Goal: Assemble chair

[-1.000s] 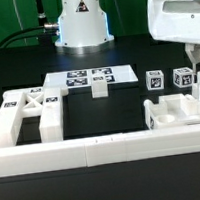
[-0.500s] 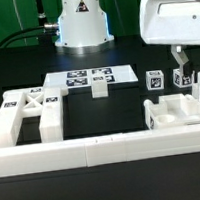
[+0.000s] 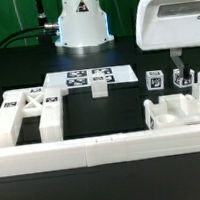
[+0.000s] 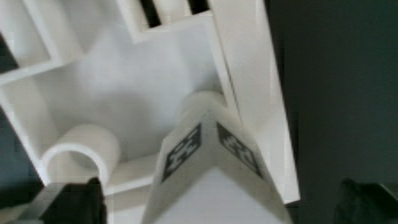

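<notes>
Chair pieces (image 3: 44, 112) are mostly loose, but one post already stands in a socket of the tray-like piece. What's changed in the last sec: the gripper (image 3: 184, 66) has slid toward the exterior view's left and dropped a bit. It now hangs right over the tagged post (image 3: 183, 77) at the exterior view's right. Nothing else has budged; the parts sit where they were.

Layout atm:
- ladder-like frame (image 3: 5, 124) at the exterior view's left
- small block (image 3: 99, 83) on the marker board (image 3: 71, 79), mid-table
- two small tagged cubes behind the tray-like piece
- tray-like piece (image 3: 175, 112) with the tagged post in its socket, just behind the border rail (image 3: 103, 148)

Wrist view confirms the line-up. The tagged post (image 4: 205, 155) points up at the cam btwn the two dark fingertips (image 4: 71, 205), w/ a slotted white panel (image 4: 107, 90) behind it. Jaws are spread wide, w/ no contact on the post that I can see and a gap on each side.

My read: the gripper has let go of the post and is turning to grip it again and screw it in, not a grasp yet. The post looks roughly centred btwn the fingers, so I'd expect the turn to finish next, then a close. Risk: the post is small, stands in its socket, and the cubes are close. An off-centre close could tip it or nudge a cube. Task-wise the assembly is under way.
</notes>
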Controlling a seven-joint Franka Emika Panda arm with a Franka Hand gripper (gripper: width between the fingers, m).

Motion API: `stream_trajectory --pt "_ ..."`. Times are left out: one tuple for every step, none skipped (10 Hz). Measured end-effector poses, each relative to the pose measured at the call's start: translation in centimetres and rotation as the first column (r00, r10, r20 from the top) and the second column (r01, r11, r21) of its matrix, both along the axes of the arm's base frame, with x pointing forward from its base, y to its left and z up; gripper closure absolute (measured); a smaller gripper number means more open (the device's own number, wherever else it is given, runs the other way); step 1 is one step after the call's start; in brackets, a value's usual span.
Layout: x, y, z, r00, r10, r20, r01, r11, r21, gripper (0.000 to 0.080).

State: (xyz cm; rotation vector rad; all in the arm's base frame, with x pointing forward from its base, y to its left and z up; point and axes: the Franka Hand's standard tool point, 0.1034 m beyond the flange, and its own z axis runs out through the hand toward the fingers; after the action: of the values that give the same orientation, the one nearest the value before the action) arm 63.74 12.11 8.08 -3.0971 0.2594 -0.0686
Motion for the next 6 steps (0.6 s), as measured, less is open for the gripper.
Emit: stream_trajectory --pt "0.09 0.01 -0.15 0.994 0.105 0.012 -0.105 0.994 -0.008 0.0150" --pt "0.10 0.04 -0.31 0.984 0.177 0.016 -0.177 0.984 -0.014 0.0150" --pt "0.10 0.06 -0.32 0.973 0.229 0.016 -0.229 0.973 -0.021 0.0150" --pt "0.11 0.00 -0.32 0.960 0.280 0.016 -0.279 0.960 -0.027 0.0150" --pt "0.15 -0.19 -0.32 0.927 0.376 0.015 -0.375 0.926 -0.038 0.0150" --pt "0.21 -0.43 -0.31 0.902 0.431 0.013 -0.430 0.902 -0.046 0.0150"
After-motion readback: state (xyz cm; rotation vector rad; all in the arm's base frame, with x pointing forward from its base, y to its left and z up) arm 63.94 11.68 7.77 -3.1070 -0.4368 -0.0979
